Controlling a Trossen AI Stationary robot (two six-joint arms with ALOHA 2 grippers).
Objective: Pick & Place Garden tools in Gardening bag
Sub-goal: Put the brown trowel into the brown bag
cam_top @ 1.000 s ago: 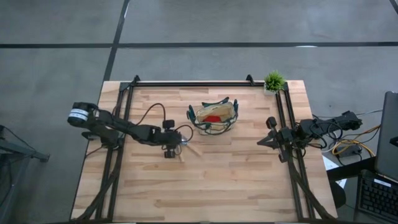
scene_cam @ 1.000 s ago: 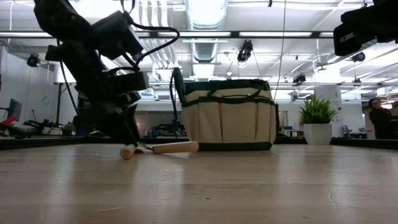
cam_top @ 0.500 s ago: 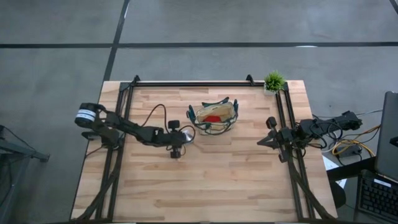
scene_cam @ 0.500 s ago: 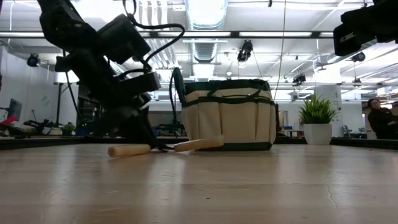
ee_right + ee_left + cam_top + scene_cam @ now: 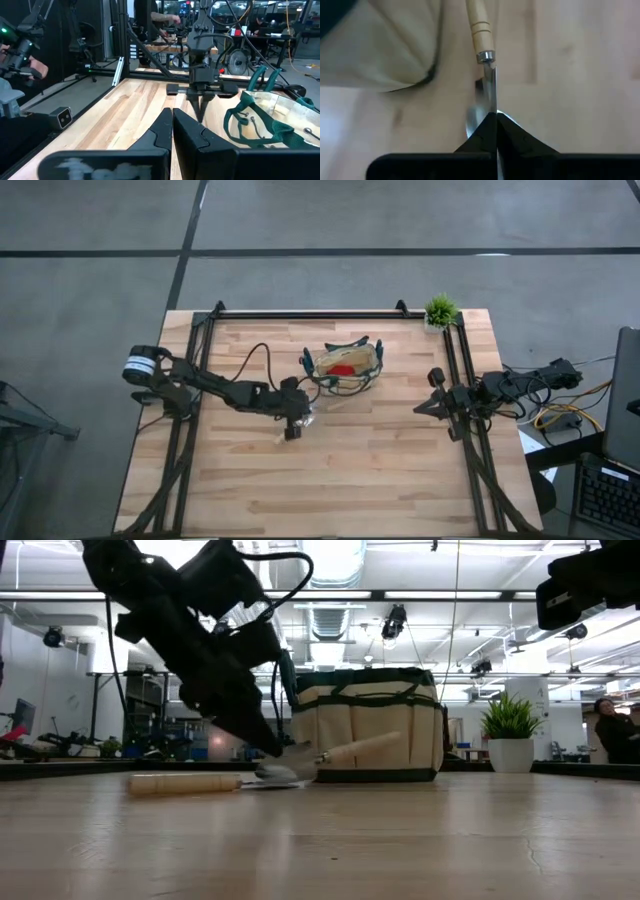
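My left gripper is just to the near left of the tan gardening bag with its green trim. It is shut on a silver-bladed trowel with a wooden handle. A red item lies inside the bag. A second wooden-handled tool lies flat on the table, on the side of my left gripper away from the bag. My right gripper waits shut over the table's right side, holding nothing. My left gripper pinches the trowel's silver blade between its two fingers, behind the metal ferrule. The fingers slant down from the table's left and lie along the trowel. The trowel is tilted: its blade end is low by the table and its handle is raised toward the bag.
A small green potted plant stands at the far right corner. Black rails run along the table's left, right and far sides. Bare wood lies toward the near edge. People and workbenches show in the room beyond.
My left gripper has moved toward the table's right, closer to the bag, and has taken hold of the trowel's blade. The trowel's handle has tipped up off the table toward the bag. The other wooden-handled tool has turned about on the table.
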